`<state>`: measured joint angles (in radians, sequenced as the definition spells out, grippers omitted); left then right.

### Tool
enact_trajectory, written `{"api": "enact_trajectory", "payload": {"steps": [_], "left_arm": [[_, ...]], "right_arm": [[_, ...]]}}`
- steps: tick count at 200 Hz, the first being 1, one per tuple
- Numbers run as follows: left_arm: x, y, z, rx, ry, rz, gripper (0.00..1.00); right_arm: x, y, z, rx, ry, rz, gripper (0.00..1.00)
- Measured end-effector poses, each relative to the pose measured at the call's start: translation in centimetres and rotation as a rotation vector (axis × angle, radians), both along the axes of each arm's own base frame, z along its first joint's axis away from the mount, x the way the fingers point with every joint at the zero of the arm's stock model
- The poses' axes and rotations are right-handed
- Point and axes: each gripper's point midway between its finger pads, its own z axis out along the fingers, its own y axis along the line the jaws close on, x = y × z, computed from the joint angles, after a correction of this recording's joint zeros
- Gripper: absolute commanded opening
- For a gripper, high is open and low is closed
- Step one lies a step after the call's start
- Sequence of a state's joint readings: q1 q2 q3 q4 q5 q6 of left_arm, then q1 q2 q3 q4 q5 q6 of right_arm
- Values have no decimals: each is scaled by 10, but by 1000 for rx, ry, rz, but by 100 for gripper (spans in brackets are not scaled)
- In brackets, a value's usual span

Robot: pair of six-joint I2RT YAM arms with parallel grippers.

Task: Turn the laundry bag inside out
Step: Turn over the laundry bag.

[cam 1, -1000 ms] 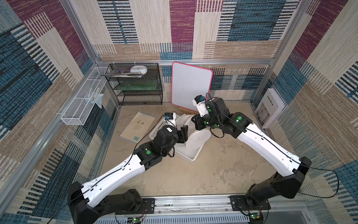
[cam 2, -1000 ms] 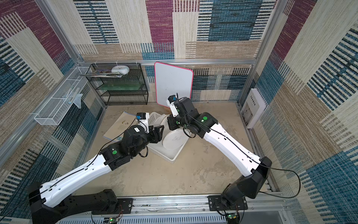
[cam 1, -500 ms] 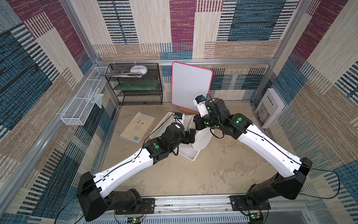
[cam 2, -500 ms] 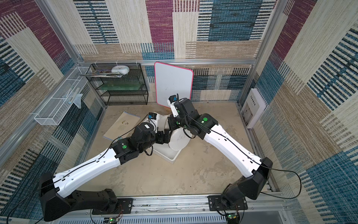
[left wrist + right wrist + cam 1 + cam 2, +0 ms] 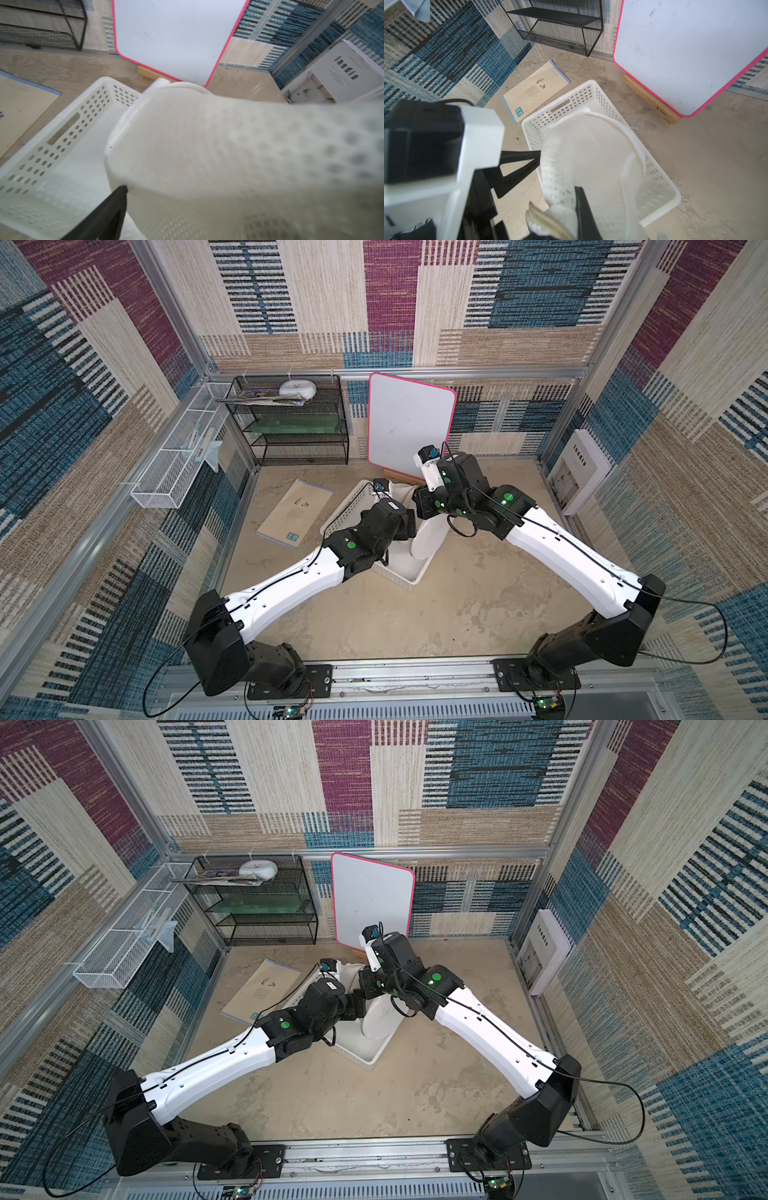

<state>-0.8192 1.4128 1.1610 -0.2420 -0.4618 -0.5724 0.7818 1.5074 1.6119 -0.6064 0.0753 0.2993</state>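
Both claws at the laundry bag (image 5: 591,149): right claw (image 5: 560,205) pinching its mesh, left claw (image 5: 411,526) spread beside it

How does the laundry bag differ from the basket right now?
The laundry bag is soft net mesh and sags. The basket is rigid plastic with punched round holes. The laundry bag hangs pinched in the right tool. The basket sits flat on the table. Both are white and perforated.
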Motion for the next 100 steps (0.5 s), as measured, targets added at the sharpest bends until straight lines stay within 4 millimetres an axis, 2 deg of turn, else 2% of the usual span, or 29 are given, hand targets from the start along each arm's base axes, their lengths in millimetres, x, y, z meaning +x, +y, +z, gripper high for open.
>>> {"api": "enact_trajectory", "payload": {"steps": [22,49,62,81,100], "left_arm": [[10,12,-15,58,1,75,91],[23,14,-30,117,23,115,87],[25,14,-32,123,25,122,77],[26,16,-30,109,15,125,54],[25,17,-29,78,1,105,39]], "right_arm": [[-2,-2,4,17,-4,0,0],[-5,1,14,55,-10,20,0],[-7,2,18,69,-15,26,0],[-7,-3,22,78,-26,19,0],[-4,-12,20,75,-27,-2,0]]}}
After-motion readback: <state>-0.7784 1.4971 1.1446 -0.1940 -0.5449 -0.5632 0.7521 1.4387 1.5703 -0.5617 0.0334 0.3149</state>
